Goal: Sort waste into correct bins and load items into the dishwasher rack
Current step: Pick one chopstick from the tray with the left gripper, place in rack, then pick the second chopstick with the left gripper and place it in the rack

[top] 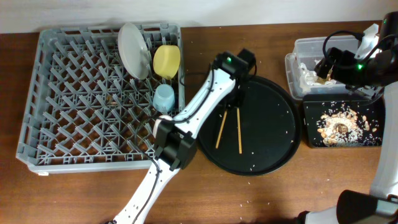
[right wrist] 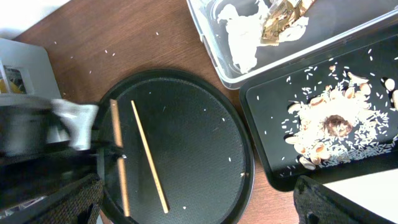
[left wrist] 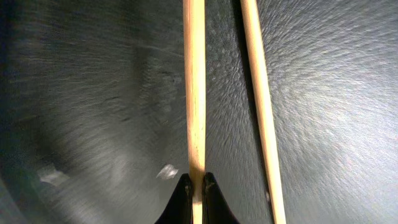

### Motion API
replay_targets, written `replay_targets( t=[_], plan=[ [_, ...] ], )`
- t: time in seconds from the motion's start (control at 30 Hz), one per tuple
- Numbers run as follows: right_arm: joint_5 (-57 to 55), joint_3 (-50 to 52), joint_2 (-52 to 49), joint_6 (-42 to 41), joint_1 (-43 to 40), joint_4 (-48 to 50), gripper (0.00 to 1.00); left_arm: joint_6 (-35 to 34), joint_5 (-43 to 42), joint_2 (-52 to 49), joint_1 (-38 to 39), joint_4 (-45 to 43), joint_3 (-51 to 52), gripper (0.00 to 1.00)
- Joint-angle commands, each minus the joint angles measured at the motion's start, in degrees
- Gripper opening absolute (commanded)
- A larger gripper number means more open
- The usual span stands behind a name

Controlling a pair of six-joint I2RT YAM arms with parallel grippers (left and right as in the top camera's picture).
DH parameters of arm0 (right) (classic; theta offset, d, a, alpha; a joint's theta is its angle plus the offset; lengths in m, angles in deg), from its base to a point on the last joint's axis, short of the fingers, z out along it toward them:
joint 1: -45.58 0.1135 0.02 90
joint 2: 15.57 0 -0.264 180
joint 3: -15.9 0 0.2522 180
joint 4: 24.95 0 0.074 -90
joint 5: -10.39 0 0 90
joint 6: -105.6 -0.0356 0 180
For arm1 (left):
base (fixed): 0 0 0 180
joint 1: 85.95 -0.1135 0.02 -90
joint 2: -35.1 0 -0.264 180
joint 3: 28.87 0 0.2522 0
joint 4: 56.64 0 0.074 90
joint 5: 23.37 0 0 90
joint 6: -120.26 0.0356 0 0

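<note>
My left gripper (left wrist: 196,186) is shut on one wooden chopstick (left wrist: 194,93) being lifted off the round black tray (top: 273,137). The second chopstick (left wrist: 264,112) lies just to its right. Both chopsticks show from overhead, the held one (top: 221,127) and the free one (top: 239,130). My right gripper (right wrist: 196,205) is open and empty, high above the table near the clear tub (top: 298,46). The tub holds white tissue (right wrist: 239,37) and the gold-brown wrapper (right wrist: 280,18). The black rectangular tray (top: 311,140) holds food scraps (top: 341,124). The grey plate (top: 134,50), yellow bowl (top: 166,60) and blue cup (top: 164,97) stand in the rack (top: 74,99). The pink cup is partly hidden by my left arm.
Loose rice grains (top: 292,124) dot the round tray and the wooden table around it. The left arm (top: 186,124) stretches from the front edge across the rack's right side. The right arm (top: 367,62) hangs over the tub.
</note>
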Motion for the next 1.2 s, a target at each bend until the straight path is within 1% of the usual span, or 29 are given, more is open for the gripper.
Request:
replay_targets(
  t=[0.0, 0.03, 0.13, 0.17, 0.2, 0.23, 0.27, 0.33, 0.37, 0.4, 0.43, 0.5, 0.53, 0.57, 0.6, 0.63, 0.67, 0.73, 0.77, 0.8, 0.83, 0.87, 0.9, 0.93, 0.97, 1.0, 1.07, 1.17],
  plan=[
    [-0.70, -0.33, -0.09, 0.15, -0.15, 0.00, 0.98, 2.82, 8.13, 10.62, -4.98, 4.00, -10.38, 0.01],
    [-0.70, -0.33, -0.09, 0.15, -0.15, 0.00, 0.98, 2.89, 8.17, 13.88, -7.39, 4.00, -10.38, 0.00],
    [-0.70, -0.33, -0.09, 0.15, -0.17, 0.00, 0.98, 7.19, 7.74, 23.56, -13.68, 4.00, -9.16, 0.01],
    [-0.70, -0.33, -0.09, 0.15, -0.17, 0.00, 0.98, 7.41, 7.85, 29.09, -15.96, 4.00, -4.07, 0.01],
    [-0.70, -0.33, -0.09, 0.15, -0.15, 0.00, 0.98, 7.37, 9.01, 34.40, -18.18, 4.00, 4.04, 0.01],
    [-0.72, -0.33, -0.09, 0.15, -0.15, 0.00, 0.99, 7.32, 10.05, 36.92, -19.56, 4.00, 9.14, 0.01],
    [-0.70, -0.33, -0.09, 0.15, -0.15, 0.00, 0.99, 6.71, 10.80, 39.60, -22.29, 4.00, 16.94, 0.01],
    [-0.70, -0.33, -0.09, 0.15, -0.17, 0.00, 0.99, 7.43, 11.30, 39.78, -25.92, 3.50, 24.63, 0.01],
    [-0.70, -0.33, -0.09, 0.15, -0.15, 0.00, 0.98, 9.97, 14.29, 39.74, -27.82, 0.28, 31.74, 0.00],
    [-0.70, -0.33, -0.09, 0.15, -0.15, 0.00, 0.98, 12.09, 14.64, 39.71, -28.83, -3.91, 37.27, 0.00],
    [-0.70, -0.33, -0.09, 0.15, -0.15, 0.00, 0.98, 12.98, 14.64, 39.71, -29.92, -11.87, 45.90, 0.00],
    [-0.70, -0.33, -0.09, 0.15, -0.15, 0.00, 0.98, 12.98, 14.64, 39.71, -30.10, -18.99, 52.98, 0.00],
    [-0.70, -0.33, -0.09, 0.15, -0.15, 0.00, 0.98, 12.96, 14.49, 39.71, -30.10, -21.16, 55.45, 0.10],
    [-0.70, -0.33, -0.09, 0.15, -0.15, 0.00, 0.98, 12.96, 13.97, 39.74, -30.10, -21.09, 55.54, 0.23],
    [-0.70, -0.33, -0.09, 0.15, -0.15, 0.00, 0.98, 12.96, 13.97, 39.85, -30.10, -20.72, 54.97, 0.32],
    [-0.70, -0.33, -0.09, 0.15, -0.15, 0.00, 0.98, 12.94, 13.97, 39.85, -30.10, -20.33, 54.38, 0.36],
    [-0.70, -0.33, -0.09, 0.15, -0.15, 0.00, 0.98, 12.94, 13.97, 39.85, -30.10, -19.28, 52.96, 0.37],
    [-0.70, -0.33, -0.09, 0.15, -0.17, 0.00, 0.99, 12.96, 13.22, 39.85, -29.81, -12.85, 44.09, 0.38],
    [-0.70, -0.33, -0.09, 0.15, -0.15, 0.00, 0.98, 12.96, 12.46, 39.85, -28.81, -9.49, 38.03, 0.38],
    [-0.70, -0.33, -0.09, 0.15, -0.15, 0.00, 0.98, 12.96, 10.93, 39.85, -26.84, -7.58, 32.59, 0.38],
    [-0.70, -0.33, -0.09, 0.15, -0.15, 0.00, 0.99, 12.92, 7.02, 39.85, -23.82, -8.04, 28.85, 0.38],
    [-0.70, -0.33, -0.09, 0.15, -0.15, 0.00, 0.98, 12.90, 3.02, 39.82, -20.15, -10.64, 28.44, 0.37],
    [-0.72, -0.33, -0.09, 0.15, -0.17, 0.00, 0.98, 11.65, 2.12, 39.12, -16.33, -12.90, 29.00, 0.37],
    [-0.72, -0.33, -0.09, 0.15, -0.15, 0.00, 0.99, 8.90, 2.10, 37.35, -12.37, -14.43, 29.00, 0.37],
    [-0.70, -0.33, -0.09, 0.15, -0.17, 0.00, 0.98, 6.36, 2.12, 33.92, -7.87, -15.85, 29.00, 0.37],
    [-0.70, -0.33, -0.09, 0.15, -0.17, 0.00, 0.98, 5.55, 2.16, 31.15, -5.01, -16.61, 29.00, 0.37],
    [-0.70, -0.33, -0.09, 0.15, -0.15, 0.00, 0.98, 2.80, 2.10, 24.79, -0.68, -19.04, 29.00, 0.37],
    [-0.70, -0.33, -0.09, 0.15, -0.15, 0.00, 0.99, 1.92, 2.14, 18.47, 2.51, -23.10, 29.00, 0.36]
  ],
)
